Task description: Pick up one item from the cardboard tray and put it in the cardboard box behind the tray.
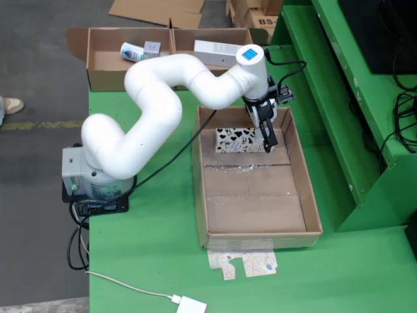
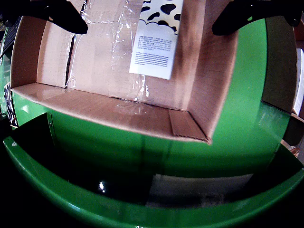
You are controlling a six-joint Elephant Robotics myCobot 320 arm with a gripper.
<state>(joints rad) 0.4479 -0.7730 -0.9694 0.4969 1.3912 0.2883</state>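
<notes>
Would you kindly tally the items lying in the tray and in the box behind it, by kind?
Cow-patterned carton in the cardboard tray: 1
White-and-blue bottle in the cardboard box: 1
Small grey box beside the bottle: 1
Long white carton in the box's right compartment: 1
Total: 4

Black-and-white cow-patterned carton (image 1: 240,140) in brown tray (image 1: 313,189), green table (image 1: 156,241).

Matt brown cardboard is seen in the tray (image 1: 313,195), patched with glossy clear tape (image 2: 126,28); glossy white plastic covers the arm (image 1: 156,85); the table (image 1: 156,254) is smooth painted green.
</notes>
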